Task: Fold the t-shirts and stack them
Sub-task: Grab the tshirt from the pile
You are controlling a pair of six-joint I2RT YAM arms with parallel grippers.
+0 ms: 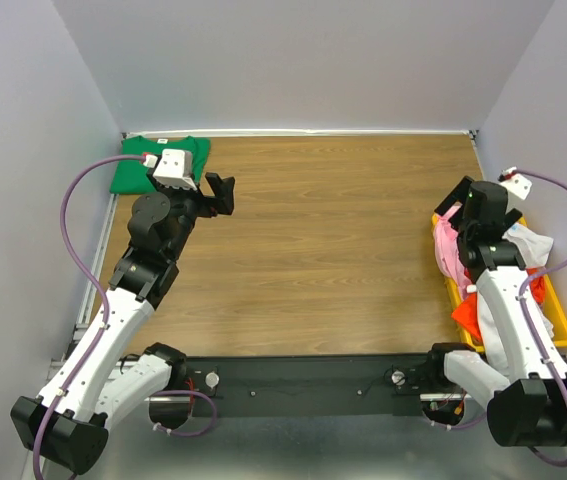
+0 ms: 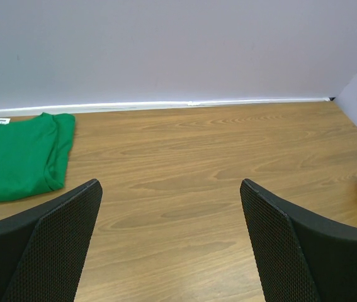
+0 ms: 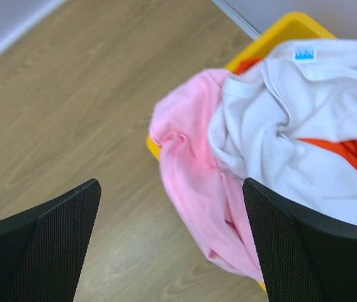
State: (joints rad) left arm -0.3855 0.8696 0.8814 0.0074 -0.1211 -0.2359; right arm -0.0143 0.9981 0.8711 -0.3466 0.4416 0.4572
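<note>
A folded green t-shirt (image 1: 135,166) lies flat in the table's far left corner; in the left wrist view the green t-shirt (image 2: 14,157) shows a small white neck label. My left gripper (image 1: 221,192) hovers just right of it, open and empty (image 2: 170,207). At the right edge, a pink t-shirt (image 3: 191,170), a white t-shirt (image 3: 291,119) and an orange-red t-shirt (image 3: 354,154) lie crumpled in a yellow bin (image 3: 285,31), the pink one spilling over its rim. My right gripper (image 3: 172,207) hangs open above the pink t-shirt (image 1: 447,250), holding nothing.
The yellow bin (image 1: 561,320) stands against the right wall. Pale walls close in the wooden table (image 1: 333,240) on the left, back and right. Both arm bases sit on a black rail (image 1: 303,385) at the near edge.
</note>
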